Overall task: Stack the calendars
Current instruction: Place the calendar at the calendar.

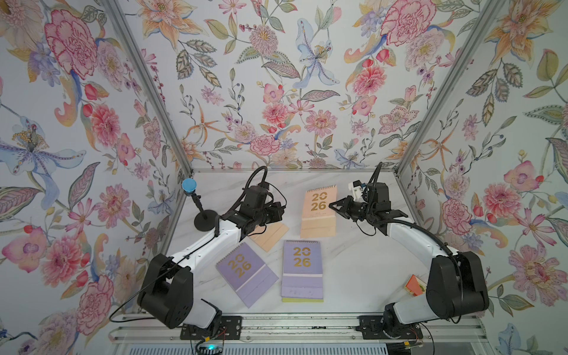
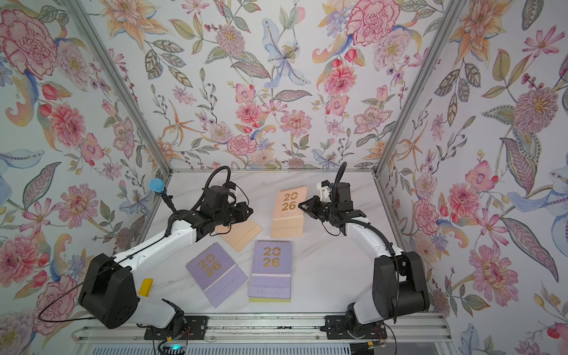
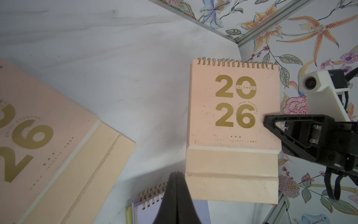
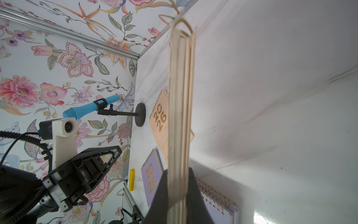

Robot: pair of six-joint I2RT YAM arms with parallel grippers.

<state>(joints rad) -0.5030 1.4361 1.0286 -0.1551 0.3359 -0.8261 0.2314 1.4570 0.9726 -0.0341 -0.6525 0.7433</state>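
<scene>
My right gripper (image 1: 330, 205) (image 4: 177, 170) is shut on the edge of a peach calendar (image 1: 319, 212) (image 3: 232, 116), holding it at a slant above the marble table. A second peach calendar (image 1: 270, 235) (image 3: 48, 145) lies partly under my left gripper (image 2: 251, 211) (image 3: 176, 172), which is shut and holds nothing. Nearer the front, a tilted lilac calendar (image 1: 246, 272) lies on its own. Beside it, another lilac calendar (image 1: 302, 267) rests on a yellow-green one (image 1: 302, 299).
A blue microphone on a black stand (image 1: 196, 203) is at the back left. A small yellow bar (image 2: 146, 287) lies by the left arm's base, and an orange-red card box (image 1: 415, 285) by the right arm's. Floral walls close in three sides.
</scene>
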